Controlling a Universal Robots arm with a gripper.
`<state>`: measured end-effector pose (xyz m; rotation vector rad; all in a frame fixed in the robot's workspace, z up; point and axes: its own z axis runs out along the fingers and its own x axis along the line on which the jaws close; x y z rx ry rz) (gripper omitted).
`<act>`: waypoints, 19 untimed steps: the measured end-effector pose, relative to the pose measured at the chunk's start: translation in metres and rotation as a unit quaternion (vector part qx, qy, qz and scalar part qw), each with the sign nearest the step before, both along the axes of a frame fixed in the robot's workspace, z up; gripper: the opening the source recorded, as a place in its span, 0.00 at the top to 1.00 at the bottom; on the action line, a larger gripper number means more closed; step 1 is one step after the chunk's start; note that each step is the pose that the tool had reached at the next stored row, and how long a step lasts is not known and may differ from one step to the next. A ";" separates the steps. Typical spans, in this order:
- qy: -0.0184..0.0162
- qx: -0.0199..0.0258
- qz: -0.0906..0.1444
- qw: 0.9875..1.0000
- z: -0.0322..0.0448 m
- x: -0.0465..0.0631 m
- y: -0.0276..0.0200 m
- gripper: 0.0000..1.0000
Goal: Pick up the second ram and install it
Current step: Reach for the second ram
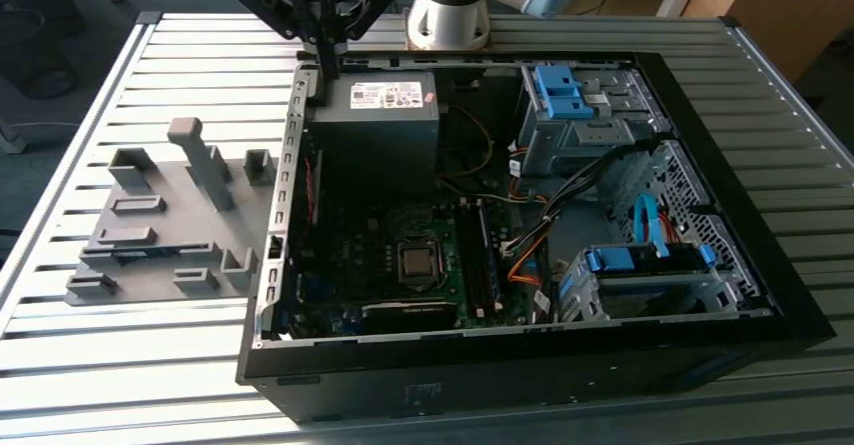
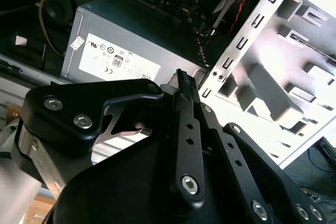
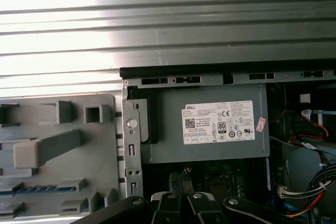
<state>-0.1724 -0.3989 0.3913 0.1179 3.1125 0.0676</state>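
Our exterior view high over the open computer case (image 1: 534, 385); both wrist views close on its power supply (image 3: 210, 150).

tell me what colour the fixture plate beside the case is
The fixture plate is plain grey, clearest in the exterior view.

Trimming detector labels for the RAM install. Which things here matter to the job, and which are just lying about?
Job:
- gripper, up by the case wall
- second ram, apparently the bluish strip lying in the grey fixture
- motherboard

Lying about:
- power supply
- drive cages
- slatted table
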 end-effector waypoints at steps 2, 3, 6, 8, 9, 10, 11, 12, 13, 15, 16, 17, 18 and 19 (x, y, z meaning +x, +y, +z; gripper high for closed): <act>0.000 0.000 0.000 1.000 0.0000 0.000 0.0000 0.89; 0.000 0.000 0.000 1.000 0.0000 -0.001 0.0000 0.89; 0.000 0.000 0.000 1.000 0.0000 -0.001 0.0000 0.89; 0.000 0.000 0.000 1.000 0.0000 -0.002 0.0000 0.89; 0.000 0.000 0.000 1.000 0.0000 -0.002 0.0000 0.89; 0.000 0.000 0.000 1.000 0.0000 -0.002 0.0000 0.89; 0.000 0.000 0.000 1.000 0.0000 -0.002 0.0000 0.89; 0.000 0.000 0.000 1.000 0.0000 -0.002 0.0000 0.89; 0.000 0.000 0.000 1.000 -0.0001 -0.002 0.0000 0.89; 0.000 0.000 0.000 1.000 0.0000 -0.003 0.0000 0.89; 0.000 0.000 0.000 1.000 -0.0001 -0.003 0.0000 0.89; 0.000 0.000 0.000 1.000 -0.0001 -0.003 0.0000 0.89; 0.000 0.000 0.000 1.000 -0.0001 -0.004 0.0000 0.89; 0.000 0.000 0.000 1.000 -0.0001 -0.004 0.0000 0.89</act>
